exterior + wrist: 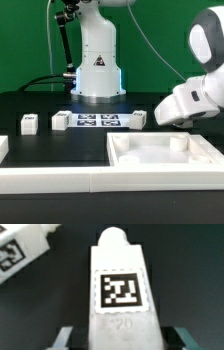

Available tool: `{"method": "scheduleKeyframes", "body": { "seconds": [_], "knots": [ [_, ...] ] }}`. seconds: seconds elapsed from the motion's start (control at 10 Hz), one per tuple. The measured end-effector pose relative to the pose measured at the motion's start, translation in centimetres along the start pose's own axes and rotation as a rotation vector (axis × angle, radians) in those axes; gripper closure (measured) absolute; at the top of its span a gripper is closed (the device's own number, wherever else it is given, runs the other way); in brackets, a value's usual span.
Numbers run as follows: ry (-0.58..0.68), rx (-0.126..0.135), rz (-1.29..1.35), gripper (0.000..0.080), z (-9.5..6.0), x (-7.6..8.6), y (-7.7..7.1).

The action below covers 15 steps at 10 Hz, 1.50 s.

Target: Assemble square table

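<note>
Hand (pixel 119 335) grasping tagged white leg (pixel 120 286), raised-rim tabletop (pixel 165 160) on table (pixel 40 100), another leg (pixel 29 123) loose

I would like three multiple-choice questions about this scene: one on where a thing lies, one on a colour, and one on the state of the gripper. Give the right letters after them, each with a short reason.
1. Where does the marker board lie?
A. flat, in front of the robot base
B. upright against a wall
C. hanging from the arm

2. What colour is the work table?
A. green
B. black
C. brown wood

3. In what state is the gripper?
A. wide open, holding nothing
B. closed on a white leg
C. closed on a cable

Answers:
1. A, since the exterior view shows it flat just before the base.
2. B, since the bare surface around the parts is black.
3. B, since the wrist view shows a finger on each side of the tagged leg.
</note>
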State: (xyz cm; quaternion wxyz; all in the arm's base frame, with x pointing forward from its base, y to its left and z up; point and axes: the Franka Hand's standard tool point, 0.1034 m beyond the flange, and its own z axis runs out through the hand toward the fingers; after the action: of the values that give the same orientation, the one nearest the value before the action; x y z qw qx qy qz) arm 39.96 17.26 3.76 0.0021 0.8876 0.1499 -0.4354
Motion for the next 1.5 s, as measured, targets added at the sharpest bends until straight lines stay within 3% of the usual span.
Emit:
{"method": "scheduleKeyframes", "body": {
  "seconds": [0.4,0.5,0.7,0.9,1.1,1.3,1.5],
  "knots": [
    [0.058,0.048,-0.019,0.0509,-4.4,-2.6,3.6],
    [0.074,0.049,-0.013,0.0509,-4.5,-2.4,3.7],
    [0.207,0.036,-0.007,0.0509,-5.2,-1.2,3.9],
    [0.307,0.018,-0.038,0.0509,-6.1,-2.2,5.1],
    [0.410,0.006,-0.059,0.0509,-8.7,-2.7,6.7],
    [0.541,-0.015,-0.045,0.0509,-10.8,-2.5,7.4],
    [0.654,-0.035,-0.036,0.0509,-10.6,-2.1,7.7]
  ]
}}
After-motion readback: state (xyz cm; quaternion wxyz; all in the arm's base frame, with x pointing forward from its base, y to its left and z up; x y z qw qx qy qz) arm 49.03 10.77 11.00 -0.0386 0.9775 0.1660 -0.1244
